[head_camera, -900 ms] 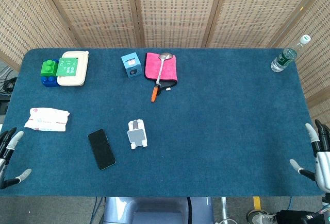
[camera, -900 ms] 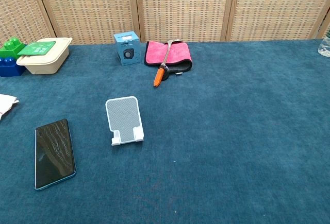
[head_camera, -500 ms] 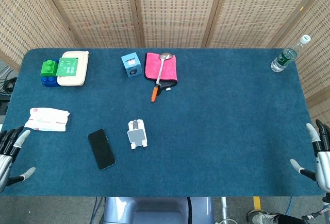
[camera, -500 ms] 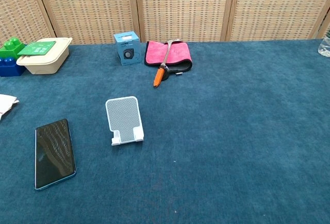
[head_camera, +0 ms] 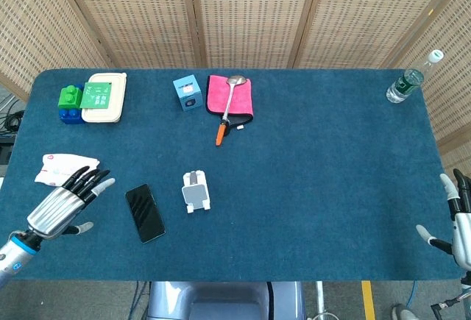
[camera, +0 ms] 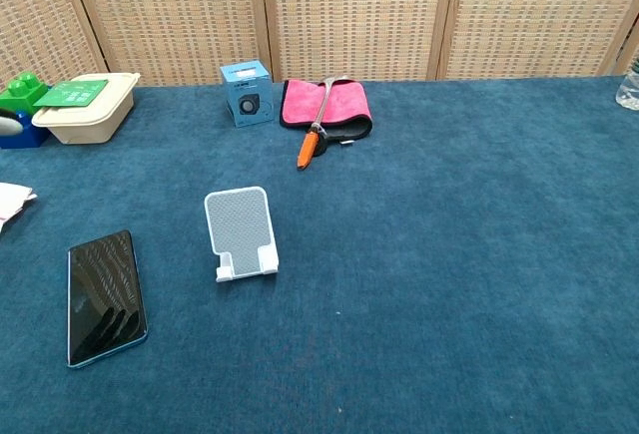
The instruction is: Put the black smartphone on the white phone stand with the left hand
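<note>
- Left hand (head_camera: 62,204) hovers over the counter (head_camera: 316,165) near its front-left corner, fingers (head_camera: 88,181) spread and straight, holding nothing, pointing toward the phone.
- Tissue pack (head_camera: 65,166) lies just behind that hand, by the left edge.
- Black phone (head_camera: 145,212) lies flat, screen up, near the front edge, just right of the left hand and not touched by it. It looks stiff, thin and glossy, so probably slippery and hard to lift off the cloth; pinching across its long side edges seems best.
- White stand (head_camera: 196,191) sits upright just right of the phone, empty, its lip facing the front edge.
- Right hand (head_camera: 458,221) rests off the front-right corner, fingers apart and empty, well away from the phone.
</note>
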Motion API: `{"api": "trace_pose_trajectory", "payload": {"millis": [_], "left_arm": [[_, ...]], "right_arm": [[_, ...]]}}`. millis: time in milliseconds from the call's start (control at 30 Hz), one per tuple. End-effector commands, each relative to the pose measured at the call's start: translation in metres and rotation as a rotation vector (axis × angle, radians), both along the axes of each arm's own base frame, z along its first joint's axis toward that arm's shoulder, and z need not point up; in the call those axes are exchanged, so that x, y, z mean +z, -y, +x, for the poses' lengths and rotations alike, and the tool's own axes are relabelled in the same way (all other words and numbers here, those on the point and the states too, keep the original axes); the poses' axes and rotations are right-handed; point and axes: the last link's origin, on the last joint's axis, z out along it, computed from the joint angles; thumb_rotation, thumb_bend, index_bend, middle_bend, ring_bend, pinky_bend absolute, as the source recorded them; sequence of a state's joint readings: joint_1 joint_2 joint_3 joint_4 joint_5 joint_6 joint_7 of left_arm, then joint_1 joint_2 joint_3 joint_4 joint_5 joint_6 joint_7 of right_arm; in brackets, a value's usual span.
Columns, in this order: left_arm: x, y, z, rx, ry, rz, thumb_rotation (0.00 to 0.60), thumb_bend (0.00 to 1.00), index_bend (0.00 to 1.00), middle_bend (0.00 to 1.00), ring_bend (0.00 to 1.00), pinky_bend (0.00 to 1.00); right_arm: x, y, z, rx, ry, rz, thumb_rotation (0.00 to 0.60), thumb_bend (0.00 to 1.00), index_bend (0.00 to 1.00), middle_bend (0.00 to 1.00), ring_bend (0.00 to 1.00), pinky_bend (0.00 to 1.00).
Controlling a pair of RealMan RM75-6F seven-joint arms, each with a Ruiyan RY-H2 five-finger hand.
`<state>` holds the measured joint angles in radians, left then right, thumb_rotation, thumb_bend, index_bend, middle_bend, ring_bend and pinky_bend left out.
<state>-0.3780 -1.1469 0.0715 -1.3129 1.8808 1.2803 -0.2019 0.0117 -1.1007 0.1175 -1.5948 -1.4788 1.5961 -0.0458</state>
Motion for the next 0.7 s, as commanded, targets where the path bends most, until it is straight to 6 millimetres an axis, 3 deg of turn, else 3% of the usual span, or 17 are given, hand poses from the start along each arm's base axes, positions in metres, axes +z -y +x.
{"api": "trace_pose_trajectory", "payload": {"millis": [33,233,700], "left_arm": [[-0.037,-0.031,0.012,-0.022,-0.082,-0.155,0.600,0.10,0.04,0.00,0.00,0.00],[-0.068,-0.048,0.023,-0.025,-0.138,-0.224,0.600,0.10,0.06,0.00,0.00,0.00],[-0.095,-0.062,0.038,-0.064,-0.211,-0.249,0.600,0.12,0.08,0.00,0.00,0.00]], "right_arm": [[-0.002,0.003,-0.002,-0.012,-0.007,0.007,0.600,0.00,0.00,0.00,0.00,0.00],[-0.005,0.007,-0.004,-0.027,-0.012,0.012,0.600,0.00,0.00,0.00,0.00,0.00],[-0.004,0.010,-0.008,-0.046,-0.001,0.012,0.600,0.00,0.00,0.00,0.00,0.00]]}}
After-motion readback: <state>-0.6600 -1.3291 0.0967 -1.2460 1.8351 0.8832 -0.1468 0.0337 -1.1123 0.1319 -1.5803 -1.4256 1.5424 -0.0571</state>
